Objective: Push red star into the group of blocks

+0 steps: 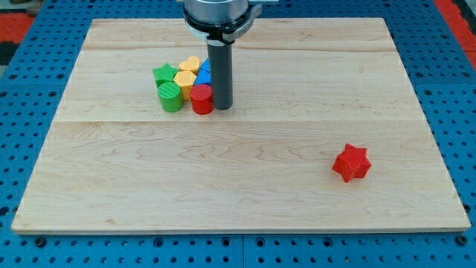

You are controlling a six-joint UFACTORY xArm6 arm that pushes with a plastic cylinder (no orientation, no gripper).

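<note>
The red star (pixel 351 163) lies alone on the wooden board at the view's lower right. The group of blocks sits at the view's upper left of centre: a green star (pixel 164 74), a green cylinder (pixel 170 97), a red cylinder (pixel 201 99), two yellow blocks (pixel 190 65) (pixel 185 79) and a blue block (pixel 204 74) partly hidden behind the rod. My tip (pixel 222 107) rests on the board just to the right of the red cylinder, touching or nearly touching it, far up and left of the red star.
The wooden board (pixel 238 179) lies on a blue perforated table (pixel 30 89). The arm's body (pixel 219 15) hangs over the board's top edge above the group.
</note>
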